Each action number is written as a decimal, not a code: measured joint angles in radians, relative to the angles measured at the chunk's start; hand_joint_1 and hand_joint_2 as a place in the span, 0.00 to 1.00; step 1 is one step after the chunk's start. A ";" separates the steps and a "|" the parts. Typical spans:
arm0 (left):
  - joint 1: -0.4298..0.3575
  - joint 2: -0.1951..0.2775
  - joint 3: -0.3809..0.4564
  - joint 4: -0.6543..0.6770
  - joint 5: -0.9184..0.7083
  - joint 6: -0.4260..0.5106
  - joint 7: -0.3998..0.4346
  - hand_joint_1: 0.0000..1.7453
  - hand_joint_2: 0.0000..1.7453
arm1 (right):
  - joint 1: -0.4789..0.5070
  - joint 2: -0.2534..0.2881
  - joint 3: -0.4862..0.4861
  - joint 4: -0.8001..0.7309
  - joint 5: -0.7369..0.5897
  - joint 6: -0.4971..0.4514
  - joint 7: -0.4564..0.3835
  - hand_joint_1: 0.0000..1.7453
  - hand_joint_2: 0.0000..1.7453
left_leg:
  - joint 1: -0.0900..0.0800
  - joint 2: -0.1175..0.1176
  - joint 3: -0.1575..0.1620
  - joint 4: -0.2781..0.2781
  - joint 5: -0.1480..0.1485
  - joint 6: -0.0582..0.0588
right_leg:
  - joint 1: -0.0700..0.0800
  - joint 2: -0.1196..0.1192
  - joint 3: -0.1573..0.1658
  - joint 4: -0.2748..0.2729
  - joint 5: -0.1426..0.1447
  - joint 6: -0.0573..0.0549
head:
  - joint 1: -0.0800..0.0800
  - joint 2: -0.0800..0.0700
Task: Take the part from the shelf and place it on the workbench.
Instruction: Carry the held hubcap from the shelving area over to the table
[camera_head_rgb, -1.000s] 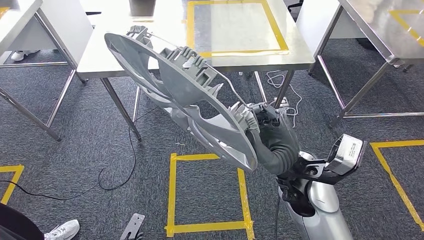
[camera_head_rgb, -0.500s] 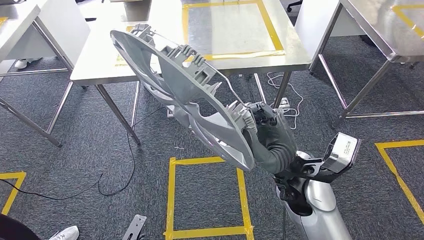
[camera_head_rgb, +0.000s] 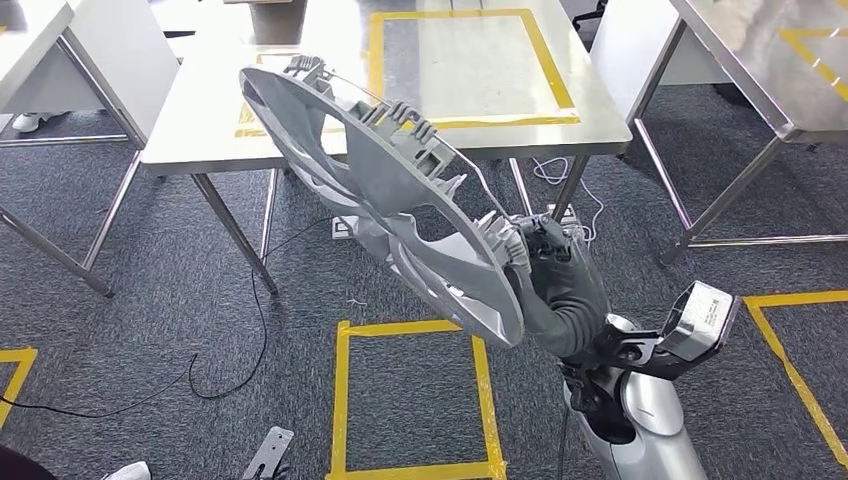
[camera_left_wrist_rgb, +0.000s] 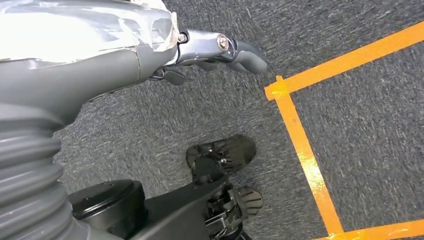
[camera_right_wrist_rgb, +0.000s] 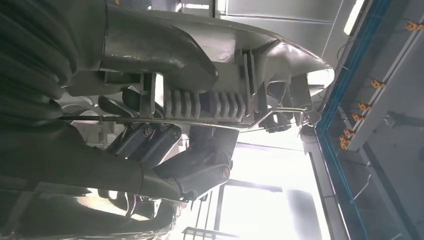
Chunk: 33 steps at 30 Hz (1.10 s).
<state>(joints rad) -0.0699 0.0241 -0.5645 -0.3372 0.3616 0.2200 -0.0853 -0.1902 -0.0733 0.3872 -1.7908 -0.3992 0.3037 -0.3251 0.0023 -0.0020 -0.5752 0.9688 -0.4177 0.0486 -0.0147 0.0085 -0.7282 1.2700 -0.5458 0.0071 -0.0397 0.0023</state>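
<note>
Currently the part (camera_head_rgb: 400, 200) — a large grey plastic frame with a round opening and ribbed fittings — is held up in the air by the right hand (camera_head_rgb: 540, 255), whose fingers are wrapped around its near rim. It is tilted, its far end raised over the near edge of the surface (camera_head_rgb: 590, 95), which is marked with a rectangle of yellow tape (camera_head_rgb: 375, 60). In the right wrist view the fingers (camera_right_wrist_rgb: 150, 140) are seen closed on the part's ribbed edge. The left hand (camera_left_wrist_rgb: 215, 50) hangs above the grey carpet (camera_left_wrist_rgb: 360, 130) — nothing is held in it, fingers loosely extended.
</note>
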 joint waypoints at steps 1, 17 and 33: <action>0.000 0.000 0.000 0.000 0.000 0.000 0.000 0.00 1.00 | 0.005 -0.002 -0.001 0.000 0.000 0.000 0.001 1.00 1.00 | 0.000 -0.001 0.002 0.001 -0.003 -0.001 | -0.002 0.000 -0.016 0.015 0.006 0.008 | 0.000 0.000; -0.004 -0.002 -0.018 0.000 -0.020 0.000 0.008 0.00 1.00 | 0.019 -0.009 -0.009 -0.024 0.022 -0.011 0.000 1.00 1.00 | 0.011 0.000 -0.156 0.316 -0.130 -0.064 | -0.009 0.002 0.141 -0.272 0.112 -0.021 | -0.005 0.000; -0.009 -0.006 -0.017 0.000 -0.008 0.010 0.008 0.00 1.00 | 0.019 -0.010 -0.005 -0.029 0.020 -0.004 0.002 1.00 1.00 | 0.002 -0.006 -0.001 0.010 -0.007 -0.004 | 0.000 -0.003 -0.002 -0.028 0.033 0.020 | -0.001 0.000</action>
<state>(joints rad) -0.0786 0.0184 -0.5812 -0.3376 0.3532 0.2304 -0.0769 -0.1716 -0.0837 0.3820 -1.8198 -0.3797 0.2994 -0.3229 0.0047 -0.0076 -0.5764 0.9786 -0.4245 0.0446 -0.0147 0.0060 -0.7305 1.2421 -0.5128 0.0270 -0.0403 0.0023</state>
